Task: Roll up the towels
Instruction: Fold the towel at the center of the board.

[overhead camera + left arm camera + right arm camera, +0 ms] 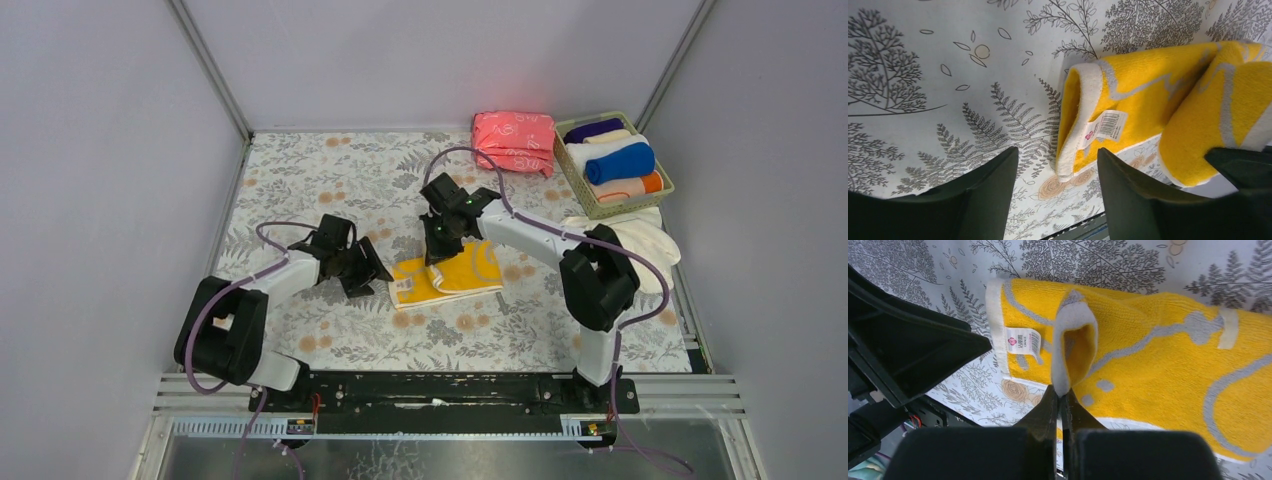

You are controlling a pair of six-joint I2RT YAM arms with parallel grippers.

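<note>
**Rolling towels: yellow one barely begun**

On the floral bench (pixel 300 180), a basket (pixel 635 203) already holds several rolled towels (pixel 620 163), while white towels (pixel 640 238) wait beside it. The yellow towel (pixel 450 275) lies folded at centre, not yet rolled. The right gripper (pixel 1060 395) is clamped on its lifted hem. The left gripper (pixel 1058 160) stands parted and empty beside its labelled edge.

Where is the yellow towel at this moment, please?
In the top view the yellow towel lies at the middle of the table. The right jaws pinch a raised fold of it, and the left jaws stand open just off its left end.
</note>
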